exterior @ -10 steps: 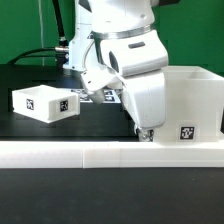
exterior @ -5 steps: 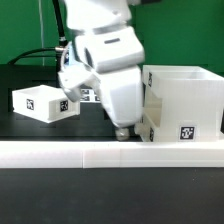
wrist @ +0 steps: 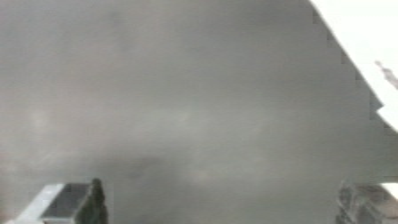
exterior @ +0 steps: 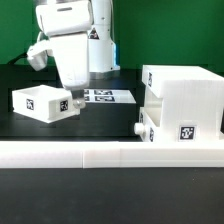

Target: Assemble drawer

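Pincer (wrist: 217,203) spread and empty, I hang just beside the right end of the small box (exterior: 40,102) — left-centre of the exterior view's frame, long axis across it — casing (exterior: 185,100) far right.

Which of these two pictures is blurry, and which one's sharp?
Wrist view: heavily blurred, the table a washed-out grey smear without detail. Exterior view: evenly lit, sharp on the small box and the casing; only the arm looks slightly soft.

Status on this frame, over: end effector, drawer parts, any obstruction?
End effector open, empty, hovering near small box. Small box and casing apart, not joined. Marker board lies flat between them; no obstruction seen.
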Robot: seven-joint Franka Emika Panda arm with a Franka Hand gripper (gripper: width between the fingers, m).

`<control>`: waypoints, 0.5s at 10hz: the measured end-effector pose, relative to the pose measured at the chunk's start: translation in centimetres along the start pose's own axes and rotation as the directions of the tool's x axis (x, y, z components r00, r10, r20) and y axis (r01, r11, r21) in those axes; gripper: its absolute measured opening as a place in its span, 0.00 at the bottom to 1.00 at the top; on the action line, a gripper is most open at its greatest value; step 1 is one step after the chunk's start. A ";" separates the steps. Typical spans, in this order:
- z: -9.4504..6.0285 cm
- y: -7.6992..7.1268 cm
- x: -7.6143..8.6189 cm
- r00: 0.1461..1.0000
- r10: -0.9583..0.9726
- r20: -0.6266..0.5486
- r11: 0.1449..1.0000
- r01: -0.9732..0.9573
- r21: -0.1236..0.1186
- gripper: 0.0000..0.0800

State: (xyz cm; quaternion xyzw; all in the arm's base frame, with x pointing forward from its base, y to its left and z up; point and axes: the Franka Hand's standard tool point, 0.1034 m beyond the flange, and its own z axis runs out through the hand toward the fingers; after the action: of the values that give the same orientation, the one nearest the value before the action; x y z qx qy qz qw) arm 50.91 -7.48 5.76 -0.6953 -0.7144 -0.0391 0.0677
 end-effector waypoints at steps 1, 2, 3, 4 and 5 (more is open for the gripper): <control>-0.5 -0.8 -0.6 1.000 0.009 0.007 1.000 -0.009 0.000 0.81; -0.9 -1.5 -0.8 1.000 0.013 0.015 1.000 -0.013 -0.001 0.81; -1.1 -1.4 -0.7 1.000 0.010 0.017 1.000 -0.010 -0.004 0.81; -1.0 -1.4 -0.7 0.999 0.030 0.016 1.000 -0.030 -0.002 0.81; -1.0 -1.5 -0.7 0.999 0.047 0.014 0.999 -0.047 -0.002 0.81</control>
State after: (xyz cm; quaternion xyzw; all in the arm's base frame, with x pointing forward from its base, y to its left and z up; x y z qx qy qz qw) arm 49.52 -8.33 6.67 -0.7123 -0.6983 -0.0330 0.0630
